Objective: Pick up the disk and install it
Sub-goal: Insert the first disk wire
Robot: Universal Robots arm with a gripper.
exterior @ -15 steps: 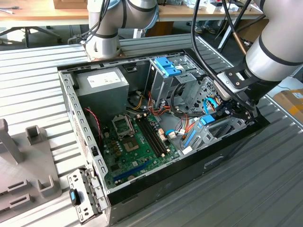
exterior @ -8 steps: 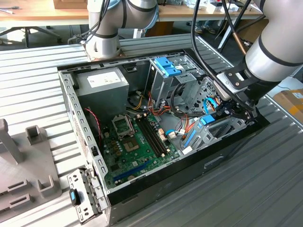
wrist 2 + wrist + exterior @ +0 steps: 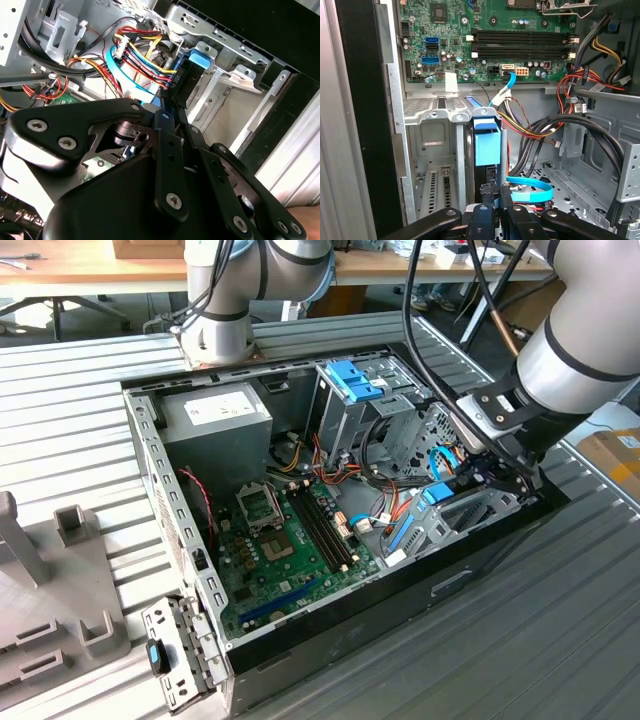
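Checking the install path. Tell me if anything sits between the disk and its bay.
Nothing visible does. The disk already stands in the grey drive bay, with the gripper at its edge. Blue and coloured cables lie beside it, not across.

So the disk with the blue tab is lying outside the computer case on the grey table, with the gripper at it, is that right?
Not quite. The disk is inside the computer case, standing in the metal drive bay near the case's front wall, as the first wrist view shows. The gripper is indeed at it.

One disk [image 3: 486, 142], one motherboard [image 3: 285, 545], one power supply [image 3: 215, 420], one robot arm [image 3: 580, 350].
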